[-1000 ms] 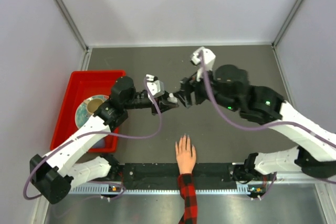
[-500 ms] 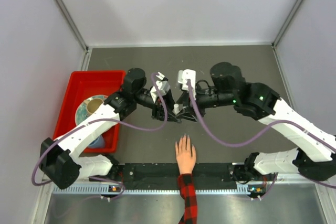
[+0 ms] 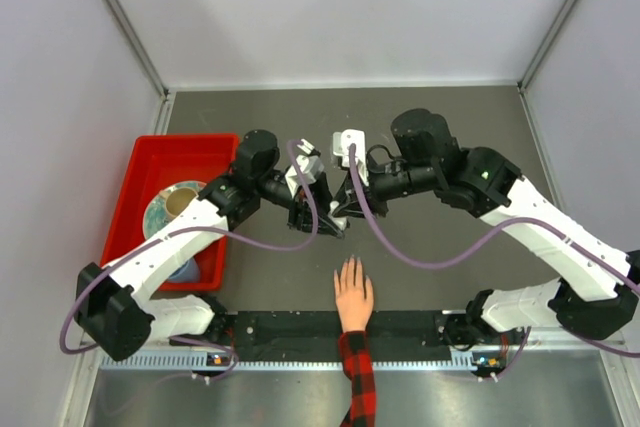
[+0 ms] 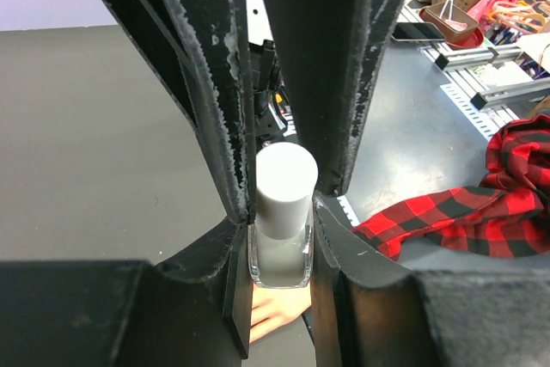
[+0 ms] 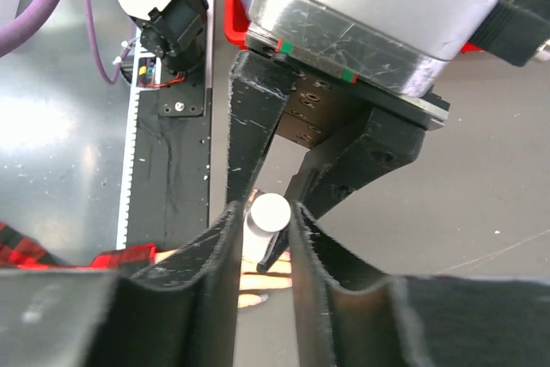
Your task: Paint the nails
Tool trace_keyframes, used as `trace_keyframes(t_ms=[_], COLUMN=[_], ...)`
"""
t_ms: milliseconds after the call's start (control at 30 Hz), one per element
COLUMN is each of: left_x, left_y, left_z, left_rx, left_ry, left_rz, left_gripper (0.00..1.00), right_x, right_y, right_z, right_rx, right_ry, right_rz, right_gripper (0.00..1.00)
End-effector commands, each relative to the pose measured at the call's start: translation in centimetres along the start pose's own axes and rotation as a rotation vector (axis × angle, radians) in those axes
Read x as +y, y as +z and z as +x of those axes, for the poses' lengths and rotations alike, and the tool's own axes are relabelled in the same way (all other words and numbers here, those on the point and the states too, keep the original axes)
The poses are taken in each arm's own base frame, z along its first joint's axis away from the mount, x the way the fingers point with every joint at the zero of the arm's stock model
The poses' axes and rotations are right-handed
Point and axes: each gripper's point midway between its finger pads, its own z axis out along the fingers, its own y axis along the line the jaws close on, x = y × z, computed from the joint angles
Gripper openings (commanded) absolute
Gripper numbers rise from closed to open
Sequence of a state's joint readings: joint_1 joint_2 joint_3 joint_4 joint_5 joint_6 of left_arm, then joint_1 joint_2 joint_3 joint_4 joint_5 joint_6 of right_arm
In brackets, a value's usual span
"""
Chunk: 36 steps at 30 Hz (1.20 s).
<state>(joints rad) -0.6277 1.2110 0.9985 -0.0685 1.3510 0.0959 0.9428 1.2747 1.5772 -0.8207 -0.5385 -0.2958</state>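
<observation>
My left claw point(image 4: 284, 188) clamps the bottle point(image 4: 279, 257). My right claw point(image 5: 264, 210) flanks its white cap point(image 5: 270, 213); can't tell if it grips.

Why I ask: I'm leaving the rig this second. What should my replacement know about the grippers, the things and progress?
Left gripper: shut on the polish bottle, held off the table.
Right gripper: fingers closely flank the white cap; a firm grip cannot be confirmed.
The person's hand lies flat near the table's front edge, nails toward the grippers.
Done: bottle picked up, both arms meeting at it.
Left: take off the cap, then paint the nails; they are too small here to show any polish.
</observation>
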Motion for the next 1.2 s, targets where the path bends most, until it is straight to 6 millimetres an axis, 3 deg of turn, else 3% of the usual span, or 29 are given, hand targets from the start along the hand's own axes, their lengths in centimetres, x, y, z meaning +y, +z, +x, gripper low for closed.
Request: trace_keyframes(t_ms=[0,67,100,267,333,367,500,600,633,667,700,733,767,833,933,1067,1133,1167], left_x=[-0.7,-0.6,-0.2,2.2,4.0,4.6,7.2,9.7,10.1,10.8,11.0,11.0,10.9,10.6,10.4,10.0,9.4,9.0], left_y=[-0.1,-0.1,-0.2,-0.9,-1.6,-1.9,-3.7,-6.2,-7.1,-8.1,-8.6,-8.7,-8.7,-8.4,-8.6,-8.4,-7.6,-7.1], left_z=[-2.1,-2.1,-1.9,-1.7,-1.7,-1.7,-2.2,-3.0,-3.3,-3.2,-4.0,-4.2,-4.3,-4.7,-4.3,-3.9,-3.5,-4.2], left_rx=[-0.018,-0.016,-0.011,0.024,0.042,0.046,0.039,-0.001,-0.020,-0.023,-0.049,-0.062,-0.068,-0.080,-0.072,-0.049,-0.024,-0.027], left_ry=[0.077,0.085,0.078,0.109,0.126,0.134,0.155,0.149,0.141,0.139,0.157,0.157,0.159,0.172,0.178,0.191,0.203,0.229], left_rz=[0.014,0.003,-0.021,-0.190,-0.316,-0.362,-0.561,-0.793,-0.858,-0.930,-0.962,-0.976,-0.970,-0.953,-0.955,-0.936,-0.870,-0.834], left_gripper=[0.00,0.00,0.00,0.00,0.00,0.00,0.00,0.00,0.00,0.00,0.00,0.00,0.00,0.00,0.00,0.00,0.00,0.00], right_x=[1.1,0.9,0.8,-0.5,-2.0,-2.5,-6.9,-7.7,-7.9,-8.2,-8.0,-8.3,-8.4,-8.2,-7.9,-7.5,-6.5,-6.5], right_y=[-0.5,-0.2,-0.1,0.1,-0.1,0.0,-2.0,-2.5,-1.5,-1.8,-1.9,-0.1,-0.3,1.0,1.2,0.4,-0.3,-0.6], right_z=[-1.9,-1.7,-1.5,-0.5,-0.3,0.8,2.0,2.0,2.5,1.8,2.4,3.4,2.0,2.0,0.6,-0.1,-1.7,-1.6], right_rx=[-0.060,-0.048,-0.042,-0.011,-0.019,-0.007,-0.061,-0.114,-0.101,-0.124,-0.124,-0.067,-0.100,-0.069,-0.119,-0.159,-0.179,-0.166], right_ry=[-0.028,-0.020,-0.014,0.042,0.079,0.106,0.321,0.461,0.486,0.533,0.596,0.599,0.630,0.630,0.660,0.644,0.585,0.557], right_rz=[-0.070,-0.072,-0.066,0.020,0.125,0.165,0.555,0.848,0.896,0.973,1.061,1.093,1.109,1.104,1.062,0.983,0.862,0.832], right_gripper=[0.21,0.13,0.02,0.00,0.00,0.00,0.00,0.00,0.00,0.00,0.00,0.00,0.00,0.00,0.00,0.39,0.52,0.57])
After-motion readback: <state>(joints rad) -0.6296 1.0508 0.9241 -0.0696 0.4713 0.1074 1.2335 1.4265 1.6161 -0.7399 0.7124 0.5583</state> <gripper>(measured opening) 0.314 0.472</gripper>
